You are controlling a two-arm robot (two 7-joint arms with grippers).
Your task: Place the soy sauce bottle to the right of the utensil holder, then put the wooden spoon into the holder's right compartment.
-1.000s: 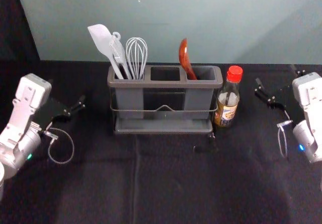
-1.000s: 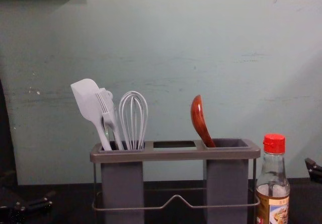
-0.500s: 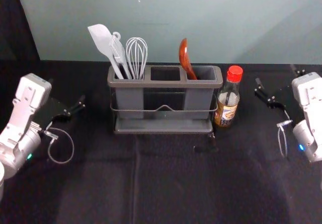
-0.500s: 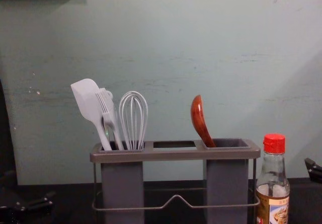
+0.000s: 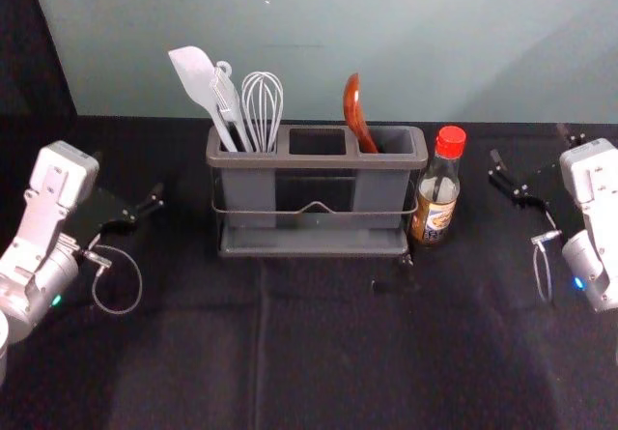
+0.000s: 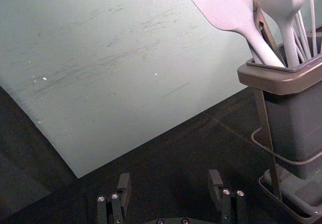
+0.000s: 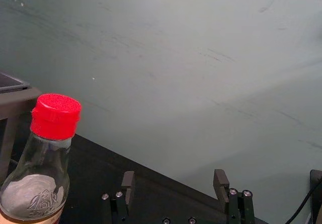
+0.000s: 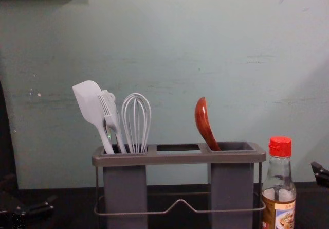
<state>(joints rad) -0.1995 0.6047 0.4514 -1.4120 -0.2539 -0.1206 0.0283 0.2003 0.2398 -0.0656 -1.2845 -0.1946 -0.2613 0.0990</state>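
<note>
A grey-green wall (image 5: pixel 319 24) is rising behind the table (image 5: pixel 338 353), which is wearing a black cloth. The utensil holder (image 5: pixel 311 161) is standing on it, near the middle of the head view, and a thin wire rail (image 5: pixel 253 212) is running across its front. The left gripper (image 5: pixel 127 177) is hovering well apart from the holder, on its left side, and is holding nothing; its two fingers are standing open, with a wide gap between them. The right gripper (image 5: pixel 529 143) is waiting to the right of the bottle (image 5: pixel 437 198), also spread open and gripping nothing. That bottle, the soy sauce, is standing upright just beside the holder's right end, wearing a red cap (image 5: pixel 450 141); whether the two are touching is hard to tell. The white spatula (image 5: pixel 198 80) is leaning out of the left compartment, its broad head tilting to the left. The whisk (image 5: pixel 262 106) is sharing that compartment, sticking its wires upward, and the pale brush (image 8: pixel 110 113) is poking up between them. The reddish-brown wooden spoon (image 5: pixel 354 111) is resting in the right compartment (image 5: pixel 394 141), standing near that compartment's left side and leaning to the left, with its rounded head showing above the rim.
</note>
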